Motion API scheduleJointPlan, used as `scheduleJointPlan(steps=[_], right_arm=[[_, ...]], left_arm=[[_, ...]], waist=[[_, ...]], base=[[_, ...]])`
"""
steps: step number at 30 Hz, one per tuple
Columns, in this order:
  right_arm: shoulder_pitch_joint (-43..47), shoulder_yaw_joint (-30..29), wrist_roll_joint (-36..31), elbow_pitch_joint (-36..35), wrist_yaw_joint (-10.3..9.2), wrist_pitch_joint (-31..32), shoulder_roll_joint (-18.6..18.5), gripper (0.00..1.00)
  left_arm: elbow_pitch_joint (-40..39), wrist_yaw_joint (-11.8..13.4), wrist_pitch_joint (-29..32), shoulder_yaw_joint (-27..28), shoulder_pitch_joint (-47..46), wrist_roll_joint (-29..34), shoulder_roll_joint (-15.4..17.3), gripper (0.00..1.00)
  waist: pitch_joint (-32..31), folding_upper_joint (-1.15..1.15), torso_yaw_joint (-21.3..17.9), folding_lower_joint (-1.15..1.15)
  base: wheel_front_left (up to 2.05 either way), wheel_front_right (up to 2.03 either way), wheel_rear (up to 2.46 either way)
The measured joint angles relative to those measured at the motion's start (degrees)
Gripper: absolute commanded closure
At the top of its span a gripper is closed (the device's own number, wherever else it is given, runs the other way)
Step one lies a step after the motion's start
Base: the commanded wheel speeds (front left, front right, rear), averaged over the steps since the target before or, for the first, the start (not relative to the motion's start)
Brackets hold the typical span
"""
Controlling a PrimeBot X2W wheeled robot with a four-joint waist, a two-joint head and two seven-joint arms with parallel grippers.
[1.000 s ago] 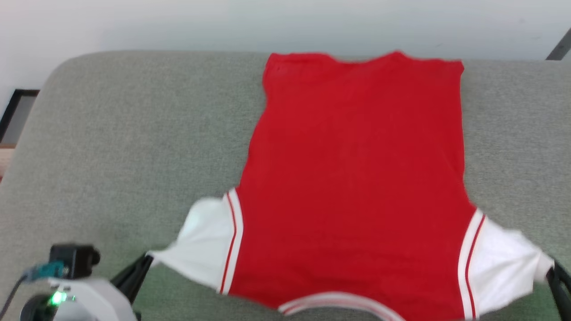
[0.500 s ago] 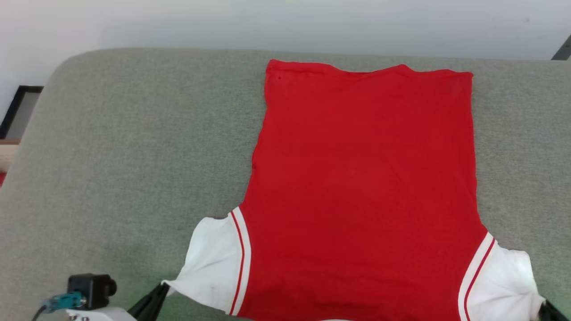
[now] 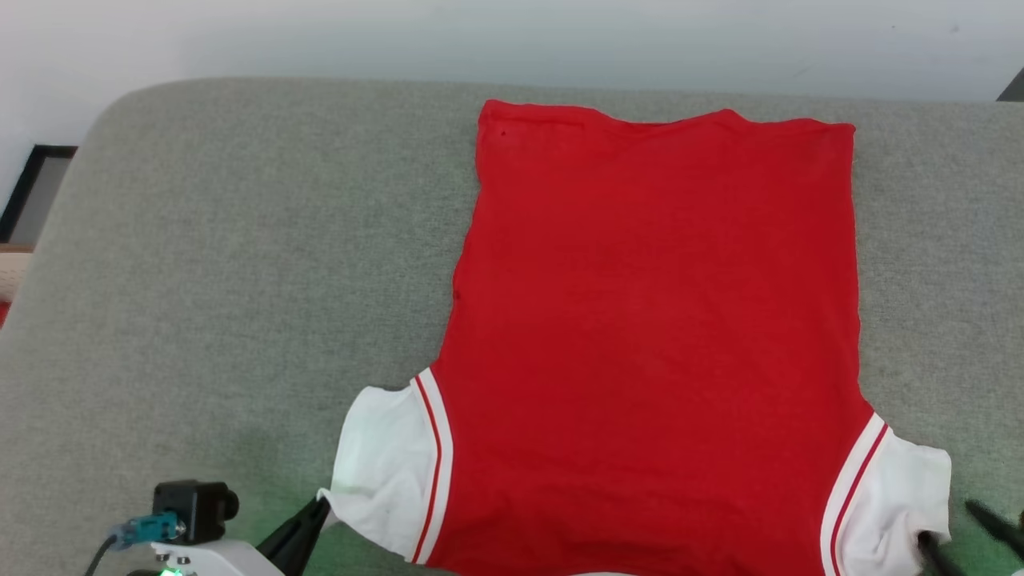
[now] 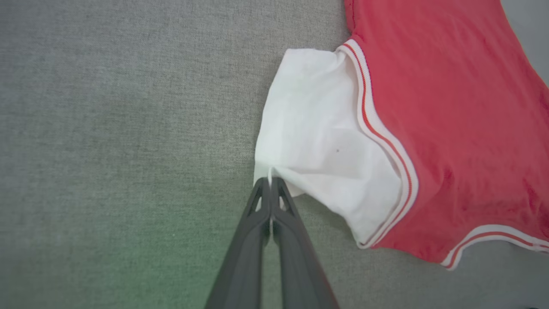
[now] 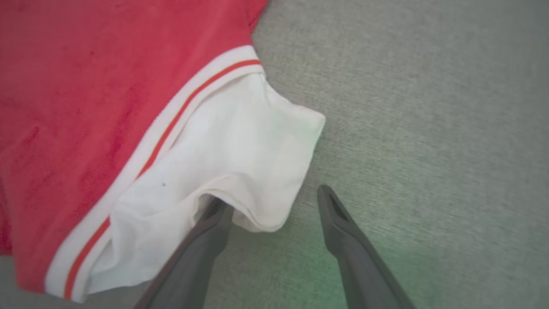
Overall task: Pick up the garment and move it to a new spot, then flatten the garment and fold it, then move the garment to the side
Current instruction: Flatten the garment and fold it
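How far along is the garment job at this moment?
Done: the garment lies spread, plain side up, on the grey cushion. In hand: the left gripper pinches the edge of one white sleeve; the right gripper stands open at the other sleeve. Left: no fold yet, nor the move aside.

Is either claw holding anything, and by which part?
The left claw is shut on the red jersey, pinching the outer edge of its white sleeve. The right claw is open at the other sleeve, holding nothing.
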Motion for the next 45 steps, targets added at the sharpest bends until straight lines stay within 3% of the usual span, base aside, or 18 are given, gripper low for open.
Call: scheduleJointPlan(steps=[4,9,16,26,35,45], right_arm=[[1.42,-2.25,3.64,-7.39,0.02,2.02,-2.45,0.0],[0.73,-7.79,5.13,-13.7,0.02,3.39,-1.6,0.0],[-10.16,-9.18,5.09,-13.86,0.02,6.46,0.09,0.0],[-40.04,-5.81,4.8,8.27,0.01,13.17,-1.09,0.0],[-57.4,-3.37,-0.65,31.16,0.02,21.15,-1.59,0.0],[-69.76,-11.61,-6.19,49.09,0.02,27.93,-0.07,0.0]], left_arm=[[0.4,-0.38,-0.08,-0.23,-0.36,0.65,-0.67,1.0],[0.51,-0.4,-0.47,-0.45,-1.22,1.41,-1.71,1.0],[0.49,-1.2,-0.1,-1.08,-3.73,2.98,-3.89,1.0],[1.6,-3.36,1.09,-2.42,-8.68,5.69,-7.9,1.0],[4.88,-6.54,2.03,-4.01,-12.2,6.8,-11.96,1.0],[8.42,-10.03,2.31,-4.97,-15.33,7.49,-15.95,1.0]], waist=[[0.53,0.0,-0.23,-0.01],[1.25,0.0,0.16,0.0],[2.67,0.0,2.45,0.0],[6.3,0.0,7.06,0.0],[9.61,0.0,12.45,0.0],[13.56,0.0,17.1,0.0]], base=[[0.0,0.0,0.0],[0.0,0.0,0.0],[0.0,0.0,0.0],[0.0,0.0,0.0],[0.0,0.0,0.0],[0.0,0.0,0.0]])
